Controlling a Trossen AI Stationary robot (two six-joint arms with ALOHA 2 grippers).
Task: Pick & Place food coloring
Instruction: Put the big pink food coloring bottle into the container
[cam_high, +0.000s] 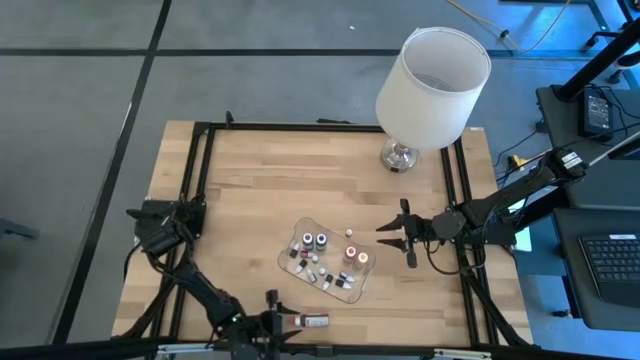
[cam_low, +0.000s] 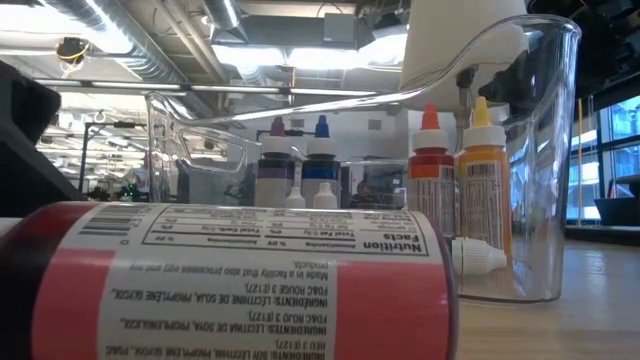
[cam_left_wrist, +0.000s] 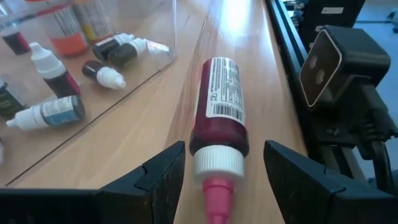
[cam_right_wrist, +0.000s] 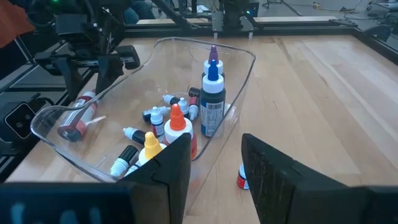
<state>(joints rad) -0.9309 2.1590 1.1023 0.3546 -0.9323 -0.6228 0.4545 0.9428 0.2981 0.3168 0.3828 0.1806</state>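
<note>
A dark red food coloring bottle (cam_left_wrist: 219, 106) with a white collar and pink nozzle lies on its side on the light wooden table (cam_high: 250, 190), just outside the clear shallow plastic tray (cam_high: 300, 232). The left gripper (cam_left_wrist: 221, 177) sits at the table's near edge, fingers spread to either side of the bottle's cap end without pinching it. More food coloring bottles (cam_right_wrist: 211, 99) stand and lie inside the tray. The right gripper (cam_high: 390, 238) hovers beside the tray's right side, fingers parted and empty.
</note>
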